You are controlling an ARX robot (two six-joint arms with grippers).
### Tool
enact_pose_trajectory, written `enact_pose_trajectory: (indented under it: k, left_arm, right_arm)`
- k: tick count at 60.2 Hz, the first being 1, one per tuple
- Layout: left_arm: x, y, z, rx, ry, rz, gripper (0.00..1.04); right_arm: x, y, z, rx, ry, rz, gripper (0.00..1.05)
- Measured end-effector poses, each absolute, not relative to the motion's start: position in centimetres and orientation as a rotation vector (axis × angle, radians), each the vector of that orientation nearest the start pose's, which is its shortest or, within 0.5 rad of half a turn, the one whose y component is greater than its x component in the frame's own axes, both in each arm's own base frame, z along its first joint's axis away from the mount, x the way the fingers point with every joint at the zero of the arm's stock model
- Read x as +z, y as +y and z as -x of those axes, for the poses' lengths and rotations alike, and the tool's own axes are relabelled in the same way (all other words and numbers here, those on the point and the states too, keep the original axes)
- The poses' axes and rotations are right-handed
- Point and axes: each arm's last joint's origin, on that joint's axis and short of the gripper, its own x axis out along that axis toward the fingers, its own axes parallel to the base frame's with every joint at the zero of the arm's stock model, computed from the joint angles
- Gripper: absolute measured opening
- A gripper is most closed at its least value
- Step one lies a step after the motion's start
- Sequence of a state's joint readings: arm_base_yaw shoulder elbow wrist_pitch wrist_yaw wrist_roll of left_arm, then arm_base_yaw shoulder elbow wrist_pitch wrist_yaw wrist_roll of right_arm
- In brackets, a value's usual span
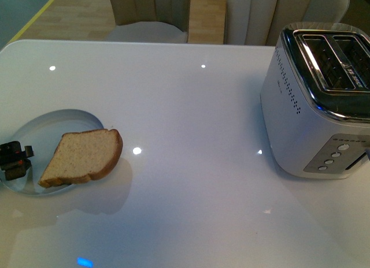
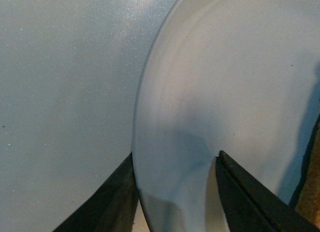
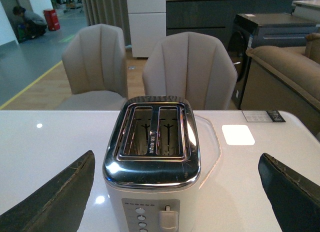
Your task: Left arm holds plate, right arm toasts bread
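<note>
The left gripper pinches the plate rim, one finger over and one under, presumably steadying it, the bread lies on it well left of the toaster, the right gripper gapes empty

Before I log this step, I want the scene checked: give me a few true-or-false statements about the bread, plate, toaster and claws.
1. The bread lies on the plate. True.
2. The toaster slots hold bread. False: both are empty.
3. The left claw straddles the plate rim. True.
4. The right claw grips the bread. False: it is open, facing the toaster.
5. The toaster lies on its side. False: it stands upright.
</note>
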State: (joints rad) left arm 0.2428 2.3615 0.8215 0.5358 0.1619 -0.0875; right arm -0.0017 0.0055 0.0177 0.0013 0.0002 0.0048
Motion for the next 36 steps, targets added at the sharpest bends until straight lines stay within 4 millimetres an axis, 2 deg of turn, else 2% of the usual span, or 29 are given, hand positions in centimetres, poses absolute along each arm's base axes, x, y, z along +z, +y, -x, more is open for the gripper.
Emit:
enact_pose_trajectory:
  k: [13, 25, 36]
  left_arm:
    - [-3.0, 7.7, -31.9, 0.129, 0.975, 0.411, 0.03]
    - [-2.3, 8.3, -31.9, 0.15, 0.959, 0.495, 0.03]
    - [0.0, 8.9, -31.9, 0.156, 0.901, 0.57, 0.03]
  right_arm:
    - [16.9, 0.0, -9.7, -0.002, -0.014, -0.005, 0.96]
    - [16.9, 0.0, -9.7, -0.002, -0.014, -0.005, 0.96]
    - [16.9, 0.0, -9.7, -0.002, -0.014, -0.005, 0.96]
